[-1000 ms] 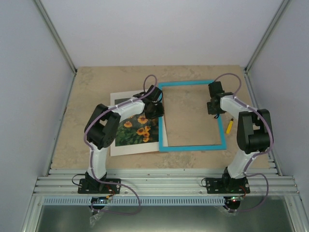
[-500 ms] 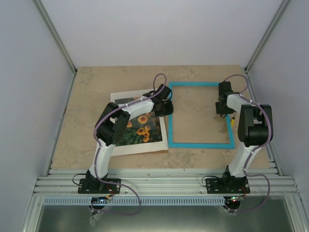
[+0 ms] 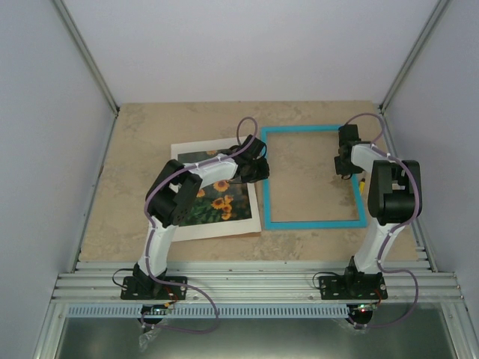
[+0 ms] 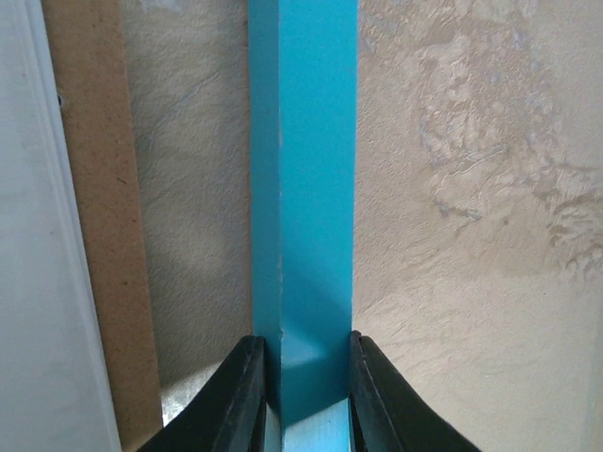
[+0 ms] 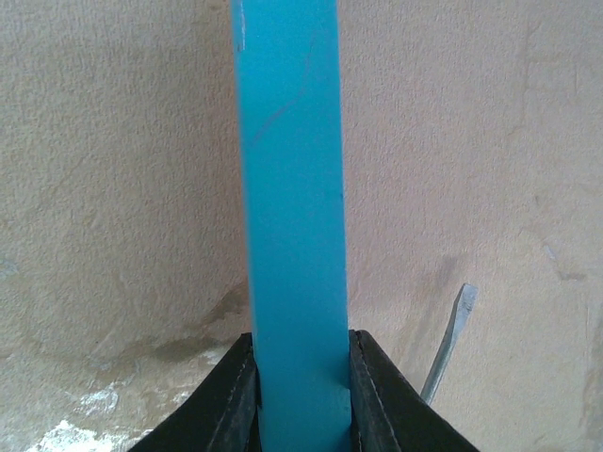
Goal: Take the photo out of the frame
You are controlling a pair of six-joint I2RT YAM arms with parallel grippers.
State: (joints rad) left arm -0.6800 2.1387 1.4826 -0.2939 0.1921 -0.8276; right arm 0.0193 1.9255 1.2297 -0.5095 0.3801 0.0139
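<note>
At 9 o'clock from the frame (image 3: 310,222), the photo (image 3: 218,205) lies flat on the surface (image 3: 135,149), under the left arm (image 3: 198,170). The left claw (image 3: 260,169) and the right claw (image 3: 346,165) each clamp a side rail of the frame.

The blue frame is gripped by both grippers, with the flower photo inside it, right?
No. The left gripper and right gripper do clamp the frame, but the photo lies outside it, to its left, as the top external view shows.
</note>
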